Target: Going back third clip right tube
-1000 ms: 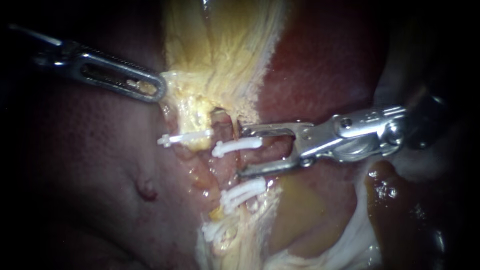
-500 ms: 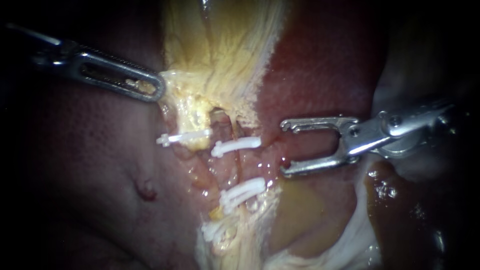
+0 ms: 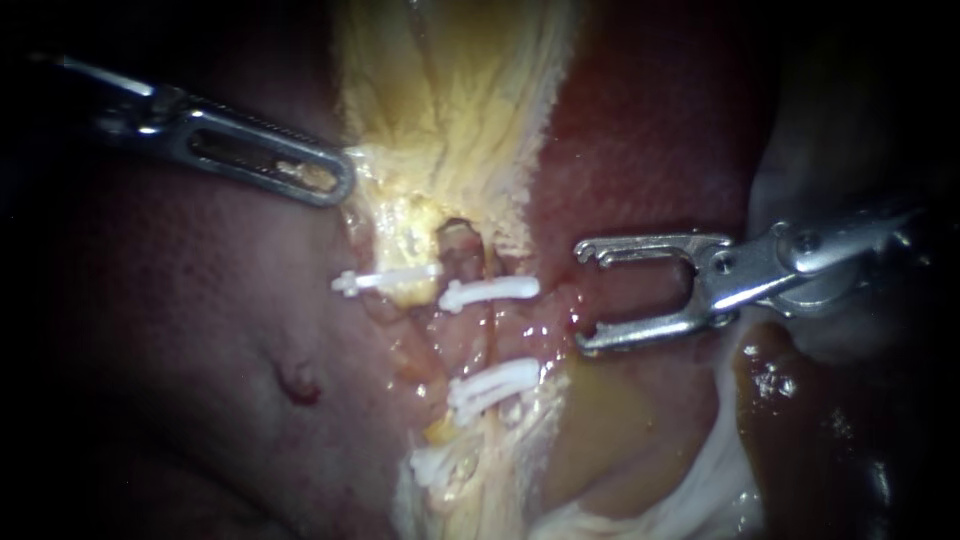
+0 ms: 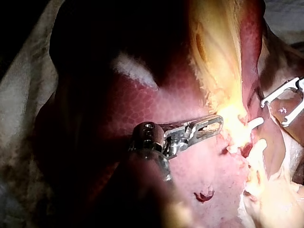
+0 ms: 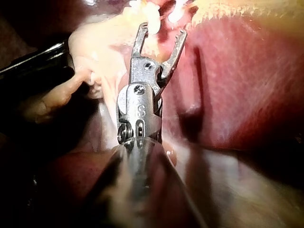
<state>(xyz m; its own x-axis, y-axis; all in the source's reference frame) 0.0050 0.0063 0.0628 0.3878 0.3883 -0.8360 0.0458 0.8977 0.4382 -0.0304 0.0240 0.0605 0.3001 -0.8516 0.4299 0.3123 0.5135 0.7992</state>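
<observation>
My right instrument (image 3: 583, 296) comes in from the right with its jaws wide open and nothing between them. It stands over the liver (image 3: 650, 130), just right of the right tube (image 3: 483, 335). Three white clips (image 3: 490, 291) (image 3: 490, 384) cross that tube; another white clip (image 3: 388, 279) sits further left. In the right wrist view the open jaws (image 5: 162, 29) point at the clips (image 5: 153, 23), a little short of them. My left instrument (image 3: 335, 182) is shut on yellowish gallbladder tissue (image 3: 450, 100) at its edge, as the left wrist view (image 4: 217, 125) also shows.
Another bunch of white clips (image 3: 432, 465) lies lower on the pale stalk. Dark red liver (image 3: 180, 330) fills the left, with a small red nick (image 3: 298, 385). Whitish membrane (image 3: 700, 480) and dark fluid lie at lower right.
My right instrument has drawn back to the right, away from the tube, its jaws still open. The left instrument keeps its hold. The whole scene has shifted slightly right.
</observation>
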